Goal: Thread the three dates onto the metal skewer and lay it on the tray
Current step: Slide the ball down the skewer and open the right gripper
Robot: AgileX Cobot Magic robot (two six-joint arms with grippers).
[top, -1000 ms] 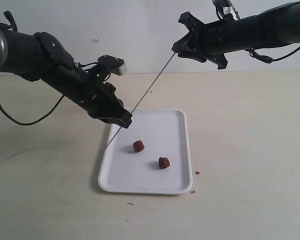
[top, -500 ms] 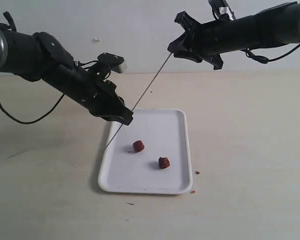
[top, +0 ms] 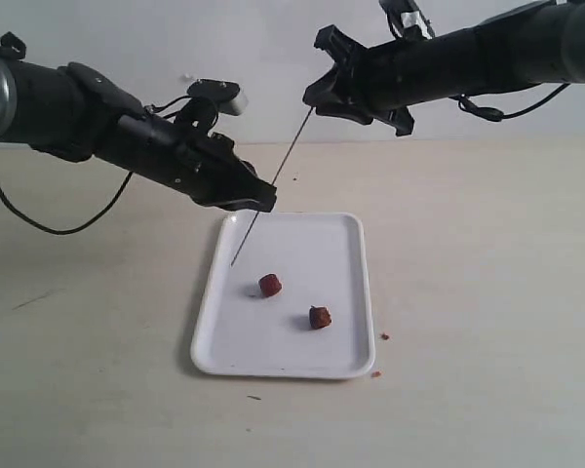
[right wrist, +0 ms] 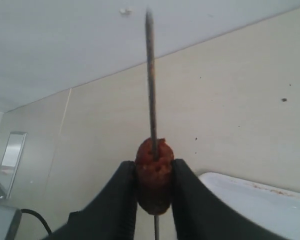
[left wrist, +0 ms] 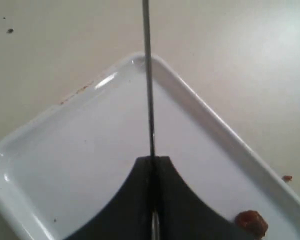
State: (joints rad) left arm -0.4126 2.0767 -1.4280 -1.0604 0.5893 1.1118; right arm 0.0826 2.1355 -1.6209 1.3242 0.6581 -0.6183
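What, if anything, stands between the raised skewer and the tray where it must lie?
Nothing visible does. The left pincer and the right pincer, shut on a threaded date, hold the skewer above the tray; two loose dates lie on it.

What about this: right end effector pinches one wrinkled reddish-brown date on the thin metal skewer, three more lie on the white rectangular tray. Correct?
No: the exterior view shows two wrinkled reddish-brown dates on the white rectangular tray, not three.
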